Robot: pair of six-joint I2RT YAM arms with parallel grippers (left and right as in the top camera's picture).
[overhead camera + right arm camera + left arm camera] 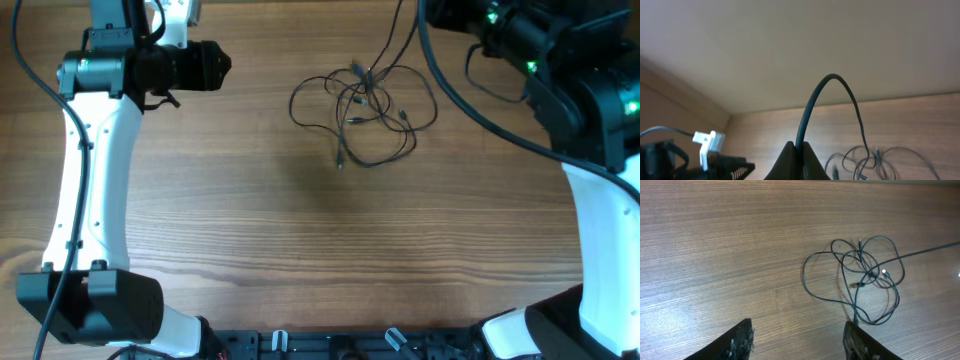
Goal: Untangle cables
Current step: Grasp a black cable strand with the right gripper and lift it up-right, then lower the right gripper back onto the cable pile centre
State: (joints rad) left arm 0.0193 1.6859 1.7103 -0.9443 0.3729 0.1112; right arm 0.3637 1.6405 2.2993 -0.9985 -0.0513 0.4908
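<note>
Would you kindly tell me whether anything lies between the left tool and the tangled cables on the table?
Nothing visible does. In the left wrist view, only bare wooden table lies between the open left tool and the cables, which sit ahead of it and to the right in that view.

A brown wooden table [300, 250] fills the overhead view, its grain running in long streaks from left to right, with darker bands mixed among lighter ones. Along its near edge lies a black rail [340, 347] carrying a few small pale clips. In the left wrist view the same wood surface [715, 255] shows fine, close grain and a faint short seam near the middle. In the right wrist view the tabletop [930, 115] ends at a plain beige wall [790, 45], which takes up most of that picture. A darker brown band [670, 95] slants beneath the wall on the left; what it is cannot be told.
</note>
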